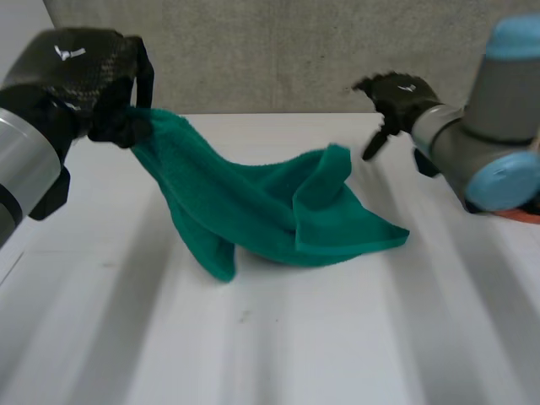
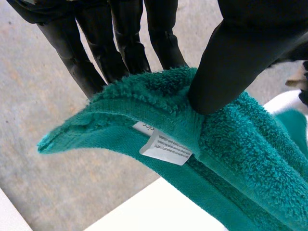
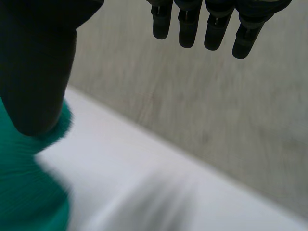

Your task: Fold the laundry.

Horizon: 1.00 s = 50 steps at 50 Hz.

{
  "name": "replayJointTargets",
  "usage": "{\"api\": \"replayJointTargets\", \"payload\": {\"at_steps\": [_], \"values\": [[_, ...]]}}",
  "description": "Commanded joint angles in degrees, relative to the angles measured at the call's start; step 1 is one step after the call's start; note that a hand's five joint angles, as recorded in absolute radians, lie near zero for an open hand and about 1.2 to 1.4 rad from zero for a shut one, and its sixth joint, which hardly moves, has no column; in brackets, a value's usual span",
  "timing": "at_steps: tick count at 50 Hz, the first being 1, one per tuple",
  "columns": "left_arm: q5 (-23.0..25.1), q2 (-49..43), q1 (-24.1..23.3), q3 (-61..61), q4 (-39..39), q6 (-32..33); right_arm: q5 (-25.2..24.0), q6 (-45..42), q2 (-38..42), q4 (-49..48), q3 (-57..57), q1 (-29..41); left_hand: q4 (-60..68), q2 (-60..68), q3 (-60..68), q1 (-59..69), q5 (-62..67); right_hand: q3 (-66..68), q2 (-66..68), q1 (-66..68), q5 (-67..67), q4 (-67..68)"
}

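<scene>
Left hand [image 1: 97, 80] was up at 10 o'clock over the tabletop [image 1: 295, 346], fingers [image 2: 120, 48] and thumb clamped on the hemmed edge of the green towel [image 1: 253, 207], right by the care label [image 2: 166, 149]. Towel hung from that pinch down to a rumpled heap at centre, one flap sticking up toward 2 o'clock. Right hand [image 1: 401, 97] hovered at 2 o'clock just past that flap, fingers [image 3: 211, 26] straight and released, holding nothing. Risks: single-point hold, so the towel could swing, twist and bunch further; the pinch sat close to the hem, so a tug could slip it out; right hand could grab the doubled flap instead of a true corner, locking in a skewed fold
</scene>
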Motion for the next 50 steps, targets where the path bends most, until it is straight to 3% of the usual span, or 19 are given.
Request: {"api": "replayJointTargets", "payload": {"at_steps": [1,5,9,12,16,20,26,33,37,44,48,49,50], "values": [[-0.82,0.32,-2.13,5.73,-1.98,-1.49,-2.23,-7.33,-12.12,16.36,19.65,-1.97,11.59,11.51,12.03,13.54,14.88,-2.01,-1.96,-2.89,-2.85,-2.16],[-1.26,0.58,-3.89,8.9,-3.47,-3.16,-3.65,-8.13,-13.71,3.38,32.06,-2.67,11.59,11.51,12.03,13.54,14.88,-2.01,-1.96,-2.89,-2.85,-2.16],[-1.7,0.84,-5.47,11.98,-5.14,-4.13,-1.81,-6.29,-13.02,-8.43,37.28,-3.03,11.59,11.51,12.03,13.54,14.88,-2.01,-1.96,-2.89,-2.85,-2.16],[-1.96,0.93,-6.44,14.0,-6.54,-4.57,-1.1,-3.57,-10.92,-11.87,38.34,-2.77,11.59,11.51,12.03,13.54,14.88,-2.01,-1.96,-2.89,-2.85,-2.16],[-2.49,0.93,-7.58,16.11,-8.04,-5.88,-1.45,-0.93,-6.96,-11.36,37.29,-0.84,11.59,11.51,12.03,13.54,14.88,-1.36,-1.31,-2.24,-2.2,-1.51],[-3.54,1.2,-7.76,18.22,-8.22,-6.85,-1.98,1.0,-5.46,-9.6,37.2,0.83,11.59,11.51,12.03,13.54,14.88,9.04,9.1,8.17,8.2,8.89],[-5.21,0.67,-7.93,20.95,-8.22,-6.94,-3.12,3.82,-6.94,-9.07,39.21,2.42,11.59,11.51,12.03,13.54,14.88,12.29,12.34,11.41,11.45,12.14],[-5.74,-1.18,-7.15,21.65,-8.13,-6.24,-7.86,4.44,-13.1,-8.36,45.72,3.74,11.59,11.51,12.03,13.54,14.88,11.44,11.5,10.57,10.6,11.29],[-5.65,-1.26,-5.83,21.65,-8.05,-6.68,-10.68,4.0,-13.81,-8.98,48.35,5.49,11.59,11.51,12.03,13.54,14.88,18.32,18.38,17.45,17.48,18.17],[-5.65,-1.0,-5.39,21.65,-8.05,-6.94,-10.68,5.14,-13.01,-8.98,48.88,8.04,11.59,11.51,12.03,13.54,14.88,18.0,18.06,17.12,17.16,17.85],[-5.74,-0.83,-5.3,21.3,-8.05,-6.94,-10.68,6.46,-13.8,-9.68,49.77,8.57,11.59,11.51,12.03,13.54,14.88,47.68,47.73,46.8,46.84,47.53],[-5.74,-0.83,-5.12,20.95,-8.05,-7.12,-10.16,6.63,-14.5,-9.94,49.68,8.23,11.59,11.51,12.03,13.54,14.88,67.78,67.84,66.91,66.94,67.63],[-5.74,-0.83,-5.04,20.86,-8.13,-7.21,-9.81,6.55,-14.85,-9.86,49.68,7.96,11.59,11.51,12.03,13.54,14.88,67.99,68.04,67.11,67.15,67.83]]}}
